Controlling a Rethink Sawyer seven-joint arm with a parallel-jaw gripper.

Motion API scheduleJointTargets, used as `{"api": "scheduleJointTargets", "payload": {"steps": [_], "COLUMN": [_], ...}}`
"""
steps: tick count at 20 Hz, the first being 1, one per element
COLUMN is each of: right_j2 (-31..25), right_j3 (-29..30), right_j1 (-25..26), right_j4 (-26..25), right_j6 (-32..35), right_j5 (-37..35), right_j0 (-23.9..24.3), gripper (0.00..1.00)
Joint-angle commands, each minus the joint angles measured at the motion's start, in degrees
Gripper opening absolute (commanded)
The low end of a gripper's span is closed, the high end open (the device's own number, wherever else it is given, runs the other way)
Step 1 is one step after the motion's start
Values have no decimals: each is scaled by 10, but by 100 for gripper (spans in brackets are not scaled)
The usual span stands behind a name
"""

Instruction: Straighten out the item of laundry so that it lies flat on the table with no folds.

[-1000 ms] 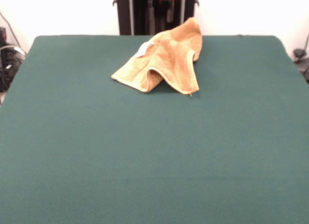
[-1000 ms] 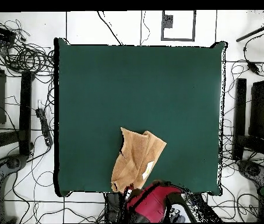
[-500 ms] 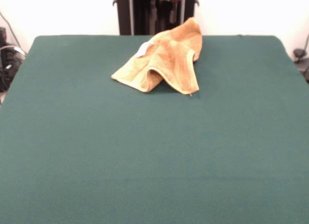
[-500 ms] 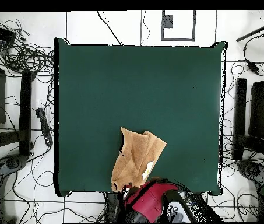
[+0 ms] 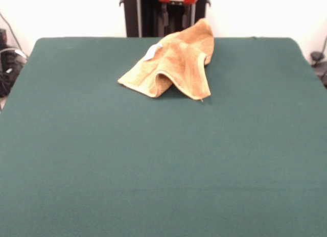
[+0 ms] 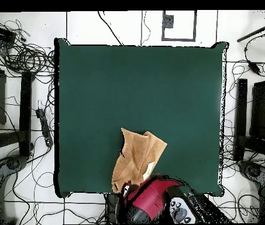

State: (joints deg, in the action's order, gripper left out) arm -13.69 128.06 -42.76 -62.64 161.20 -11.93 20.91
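Towel (image 5: 173, 63) lies crumpled at the table's (image 5: 163, 165) edge nearest the robot, one corner reaching right up to that edge, just below our arm (image 6: 152, 202). We see only the arm's red and black bulk overhanging that edge in the overhead view; the gripper itself is spread wide. The cloth is doubled over itself, with a raised fold arching near its middle and a white tag (image 5: 152, 53) showing on the upper layer. We judge the arm sits drawn back over that edge because the towel's closest corner is directly beneath it. Flattening is not yet done: the fold must be pulled out toward the open felt beyond the towel.
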Motion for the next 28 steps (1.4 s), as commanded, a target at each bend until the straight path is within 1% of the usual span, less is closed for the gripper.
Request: {"api": "scheduleJointTargets", "payload": {"steps": [1, 4, 13, 22, 28], "right_j2": [-96, -104, -153, -190, -220], "right_j3": [-79, -86, -101, -116, -128], "right_j1": [53, 59, 60, 74, 76], "right_j4": [29, 27, 43, 40, 47], "right_j6": [-134, -134, -176, -200, -237], "right_j5": [-92, -97, -144, -169, -207], "right_j0": [5, 8, 35, 55, 69], "gripper": [100, 100, 100, 100, 100]}}
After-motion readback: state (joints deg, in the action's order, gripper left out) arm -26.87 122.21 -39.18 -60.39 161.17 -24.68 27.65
